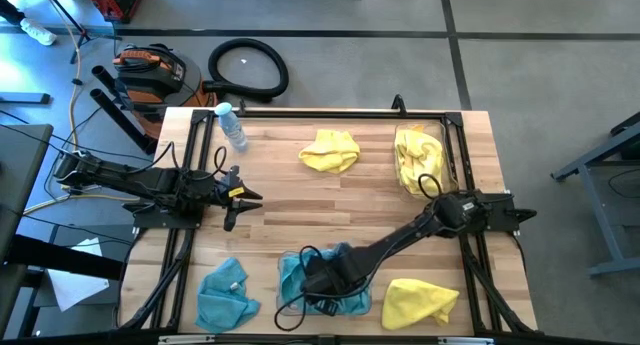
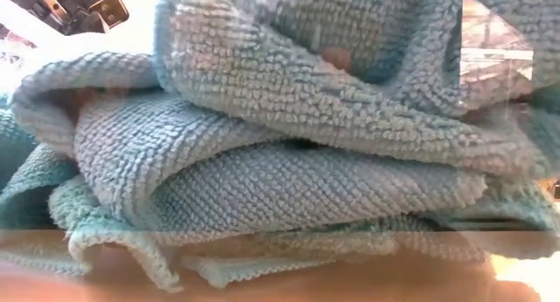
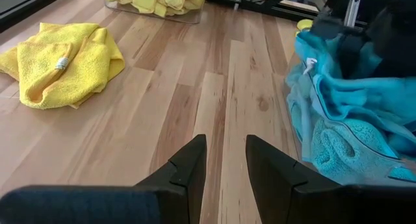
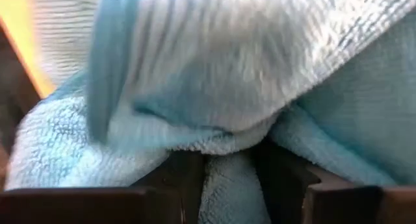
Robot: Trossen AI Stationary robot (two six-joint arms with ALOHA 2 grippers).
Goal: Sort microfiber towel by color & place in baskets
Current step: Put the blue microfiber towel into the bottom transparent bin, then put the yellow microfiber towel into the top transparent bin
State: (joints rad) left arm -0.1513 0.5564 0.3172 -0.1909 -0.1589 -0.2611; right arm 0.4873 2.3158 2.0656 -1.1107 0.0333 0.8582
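My right gripper (image 1: 325, 280) reaches down into the heap of teal towels (image 1: 300, 275) in the near basket, part open around teal cloth. The same heap (image 2: 289, 162) fills the low view. My left gripper (image 1: 243, 197) waits open above bare wood at the table's left, and shows again in its own wrist view (image 3: 225, 165). One loose teal towel (image 1: 225, 295) lies at the near left. Loose yellow towels lie at the far middle (image 1: 330, 151) and near right (image 1: 420, 301). The far right basket (image 1: 447, 135) holds yellow towels (image 1: 418, 160). My right gripper has a fold of teal towel (image 4: 231, 185) loose between its two open fingers (image 4: 185, 178), coming from above into the heap. More teal cloth drapes over and in front of the fingers, hiding how many layers are between them. The towel still rests on the heap in the basket.
A clear water bottle (image 1: 232, 127) lies at the far left of the table. Black frame rails run along the table's sides. Bare wood lies in the table's middle (image 1: 330, 210). A hose and tool bags lie on the floor beyond the far edge.
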